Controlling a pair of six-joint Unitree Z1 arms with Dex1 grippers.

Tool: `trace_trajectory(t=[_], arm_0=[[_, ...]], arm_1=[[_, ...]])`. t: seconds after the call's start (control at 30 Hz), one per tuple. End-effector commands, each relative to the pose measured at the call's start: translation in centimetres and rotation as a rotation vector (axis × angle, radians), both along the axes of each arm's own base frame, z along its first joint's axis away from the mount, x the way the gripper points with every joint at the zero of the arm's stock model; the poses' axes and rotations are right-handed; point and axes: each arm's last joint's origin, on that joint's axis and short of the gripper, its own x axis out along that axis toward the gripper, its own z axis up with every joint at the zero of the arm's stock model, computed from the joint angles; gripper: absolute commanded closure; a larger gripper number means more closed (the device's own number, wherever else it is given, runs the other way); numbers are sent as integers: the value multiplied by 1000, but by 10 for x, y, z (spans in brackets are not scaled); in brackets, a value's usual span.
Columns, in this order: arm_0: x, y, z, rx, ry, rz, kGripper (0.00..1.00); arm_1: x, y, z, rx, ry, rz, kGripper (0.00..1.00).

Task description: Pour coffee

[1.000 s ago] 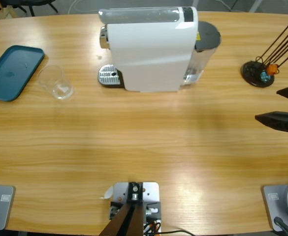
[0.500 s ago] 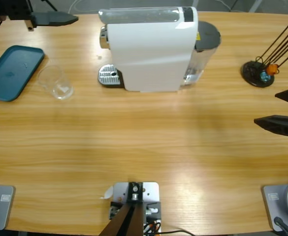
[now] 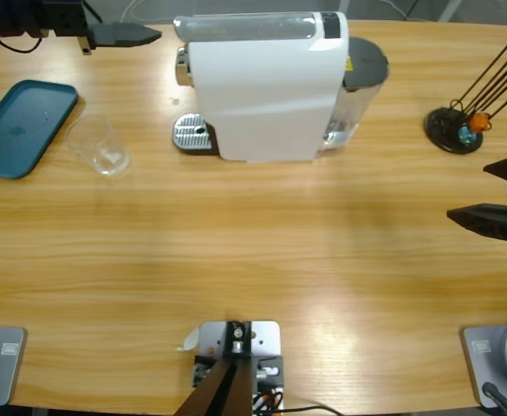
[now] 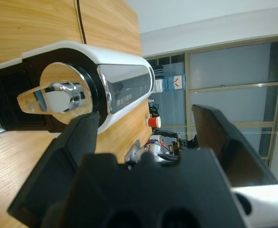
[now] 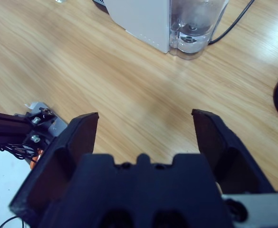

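Reaching in from the far left corner of the worktop [image 3: 253, 260], our left gripper [image 3: 123, 35] hangs with its jaws spread and nothing between them. In its wrist view it looks straight at the chrome spout end of the white coffee machine [image 3: 266, 87], so the machine lies directly ahead along the gripper's own line, near but apart from the jaw tips.

The machine stands at the middle of the far edge, long axis running left to right, its spout and drip grille [image 3: 191, 133] at the left end and its clear water tank [image 3: 350, 104] at the right end. The empty glass [image 3: 99, 145] that we take to be the cup stands upright near the far left part of the worktop, between the teal tray [image 3: 21, 126] and the grille, beside the grille but not on it.

Our right gripper [image 3: 496, 195] waits at the right edge, jaws spread and empty, well apart from both glass and machine; its wrist view shows bare wood and the tank end, among other things. A black stand with thin rods [image 3: 454, 130] sits near the far right corner.

We judge the left arm much the nearer to the glass, which lies toward the near side of that gripper.
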Motion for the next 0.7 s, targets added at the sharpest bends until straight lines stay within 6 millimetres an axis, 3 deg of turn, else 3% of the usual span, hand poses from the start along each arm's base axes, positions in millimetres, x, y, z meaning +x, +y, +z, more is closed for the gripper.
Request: trace_trajectory(t=[0.03, 0.3, 0.53, 0.63, 0.7], arm_0=[[16, -5, -29, 15, 66, -3, 151], [24, -10, -35, 8, 64, -5, 155], [26, -15, -38, -2, 62, -15, 276], [28, -18, -38, -6, 60, -21, 423], [30, -21, -41, -11, 66, -34, 437]], arm_1=[[-2, -1, -7, -14, 21, -15, 165], [0, 0, -8, -12, 28, -21, 165], [0, 0, -8, -12, 30, -24, 165], [0, 1, -9, -13, 32, -25, 165], [1, 1, -10, -10, 31, -26, 165]])
